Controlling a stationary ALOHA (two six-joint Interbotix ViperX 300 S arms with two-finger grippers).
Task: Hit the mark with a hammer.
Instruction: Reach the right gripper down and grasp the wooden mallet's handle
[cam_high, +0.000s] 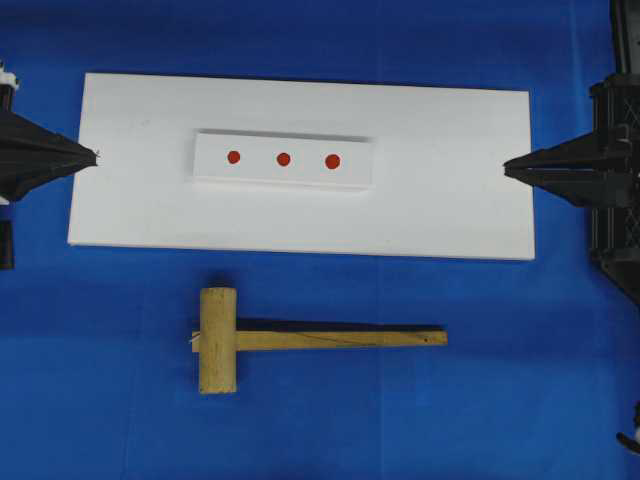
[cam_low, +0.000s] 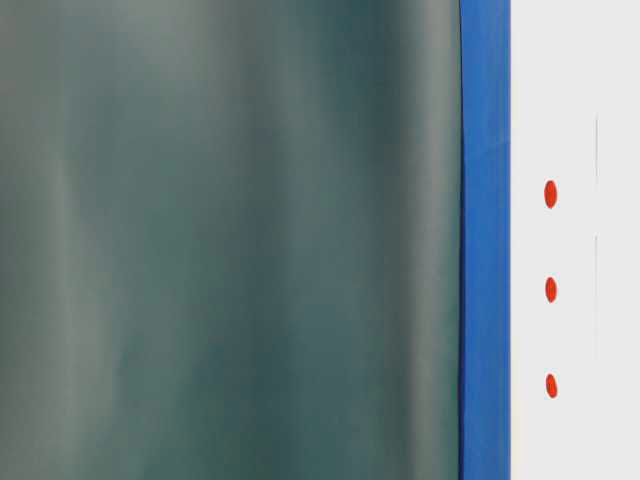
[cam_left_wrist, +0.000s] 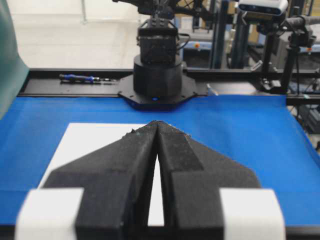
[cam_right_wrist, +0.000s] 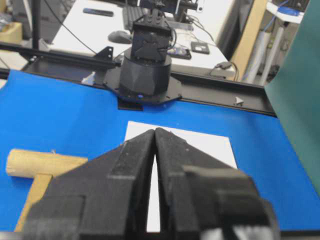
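While both fingers closed, empty: hammer well apart, between them.

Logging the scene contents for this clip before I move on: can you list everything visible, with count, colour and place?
hammer: one, light wood, lying flat on the blue cloth below the white board, head to the left, handle pointing right.
mark: one, red dot, rightmost on the raised strip in the overhead view.
smaller red dots: two, red, middle and left on the strip.
raised strip: one, white, centre of the board.
white board: one, white, flat on the cloth.
blue cloth: one, covers the table.
left gripper: one, black, shut, at the board's left edge.
right gripper: one, black, shut, at the board's right edge.
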